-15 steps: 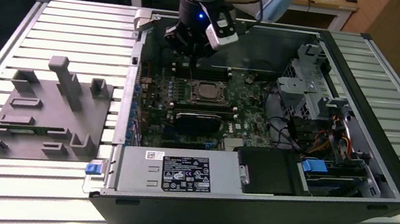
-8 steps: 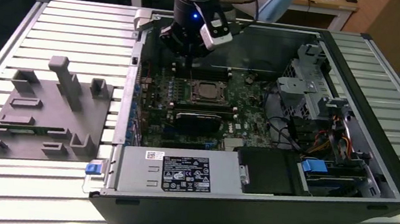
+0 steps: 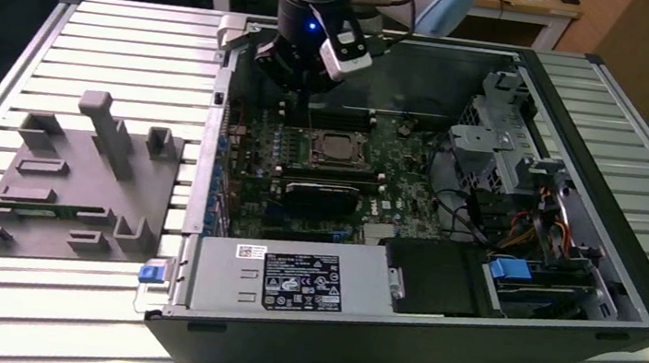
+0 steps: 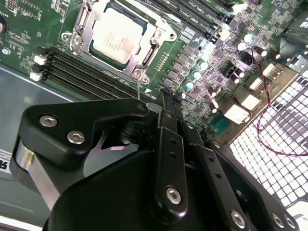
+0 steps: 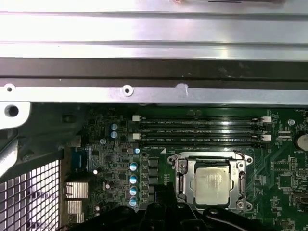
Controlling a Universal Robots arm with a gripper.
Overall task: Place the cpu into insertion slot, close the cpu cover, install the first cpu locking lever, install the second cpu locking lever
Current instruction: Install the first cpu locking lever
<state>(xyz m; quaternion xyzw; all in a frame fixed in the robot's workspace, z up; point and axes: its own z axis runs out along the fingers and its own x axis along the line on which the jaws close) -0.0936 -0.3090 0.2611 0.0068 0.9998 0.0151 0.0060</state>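
Note:
The cpu (image 4: 115,36) (image 5: 211,186) lies flat in the insertion slot (image 3: 335,148), its silver-grey top showing through the window of the cpu cover (image 4: 79,36) (image 5: 182,180). The cover's silvery frame lies down around the chip. A thin metal rod (image 4: 138,89) rises from the socket's corner toward my gripper (image 4: 163,96). In the exterior view my gripper (image 3: 298,95) hangs inside the open computer case, just behind the socket and above the memory slots (image 3: 332,119). It holds nothing that I can see.
The memory slots (image 5: 202,130) run between the socket and the case wall (image 5: 154,72). A black block (image 3: 323,195) sits in front of the socket, the power supply (image 3: 287,279) nearer still. Drive cage and cables (image 3: 510,186) fill the exterior view's right. A grey fixture (image 3: 77,179) lies outside the case.

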